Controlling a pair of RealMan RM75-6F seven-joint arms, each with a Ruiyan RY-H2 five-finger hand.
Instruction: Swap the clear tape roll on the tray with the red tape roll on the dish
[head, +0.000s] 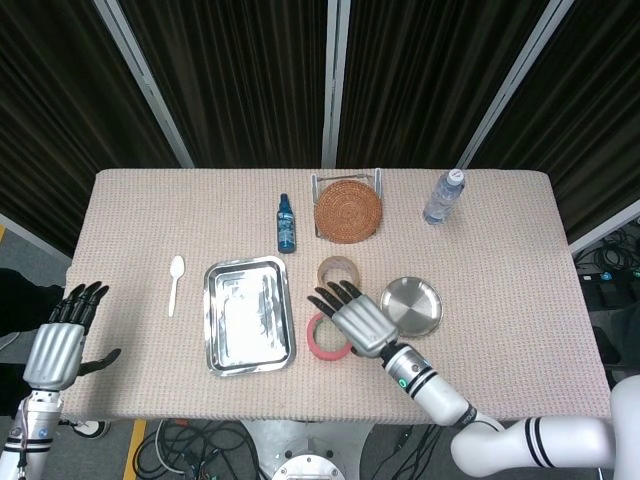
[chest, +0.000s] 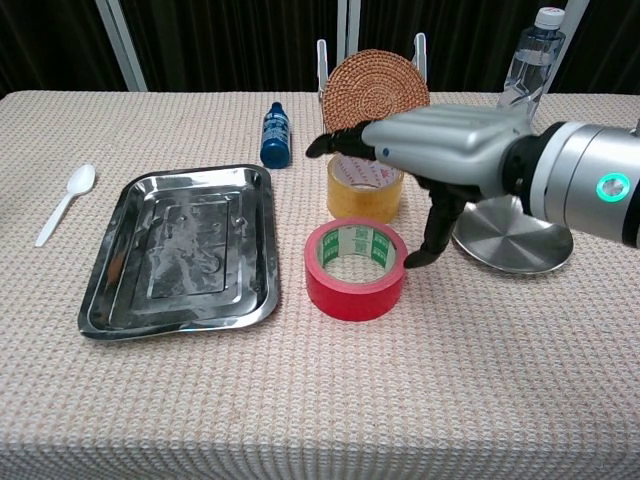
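Red tape roll (chest: 355, 271) lies flat on the counter (chest: 420, 390), between the tray (chest: 110, 290) and the dish (chest: 515, 240). It touches neither. Hole faces up, green print visible on the inner core.

My right hand (chest: 445, 155) hovers above and just behind the red roll, fingers spread apart, grasping nothing. Thumb points down beside the roll's right edge; from the chest view I cannot tell whether it touches. In the head view the hand (head: 355, 318) overlaps the roll (head: 322, 338) and part of the dish rim (head: 425, 300).

Clear tape roll (chest: 365, 190) stands on the counter just behind the red one, yellowish, partly under my right fingers. It is on neither tray nor dish. The tray holds nothing; the dish holds nothing.

My left hand (head: 60, 340) hangs off the counter's left edge, fingers extended and apart, grasping nothing.

Surroundings: white spoon (chest: 65, 200) left of the tray, well apart from the rolls. Blue bottle (chest: 275, 135) behind the tray's far right corner. Woven coaster (chest: 375, 85) upright in a wire rack, directly behind the clear roll. Water bottle (chest: 525, 65) at the far right, behind the dish.

In the way: the clear roll sits close to the red roll's back edge, and the tray's right rim lies just left of the red roll.
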